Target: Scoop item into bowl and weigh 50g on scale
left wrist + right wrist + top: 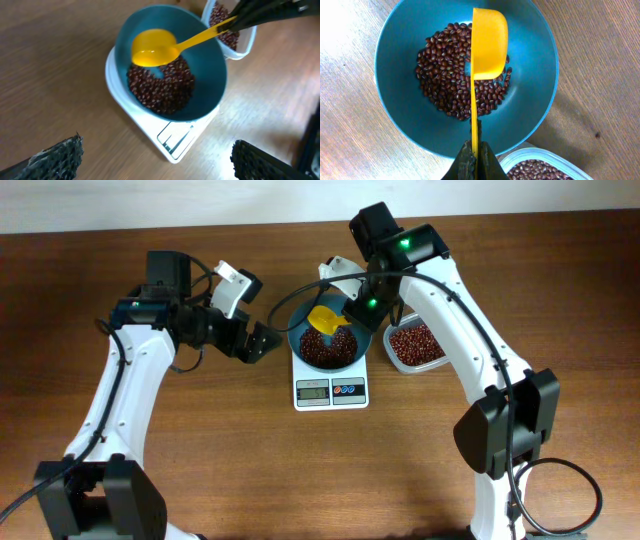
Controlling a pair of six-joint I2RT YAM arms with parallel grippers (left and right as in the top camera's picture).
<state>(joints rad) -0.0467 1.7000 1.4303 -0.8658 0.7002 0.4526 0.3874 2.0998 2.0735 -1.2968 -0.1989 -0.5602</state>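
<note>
Fingers of the left gripper [258,340] are spread wide and hold nothing. It hovers over the brown wooden table [200,440] just left of the round teal-blue bowl [207,70].

That bowl sits on the small white square digital scale [331,391], whose grey display and red and blue buttons face the front edge. A loose heap of small dark red-brown beans [445,75] covers the bowl's bottom. A bright yellow plastic spoon [489,42] hangs just over them, and its scoop looks empty. The right gripper [476,160] is clamped tight on the thin spoon handle, reaching in from the bowl's right side. Just beyond it stands a clear rounded-rectangular plastic container [246,45] with more beans left inside.

Judging by this, scooping is well under way: beans are already in the bowl and on the scale. Whether the target weight is met cannot be told, so either more scoops or a final check remains.

The display digits are too small to read. No brand or label is legible anywhere.
</note>
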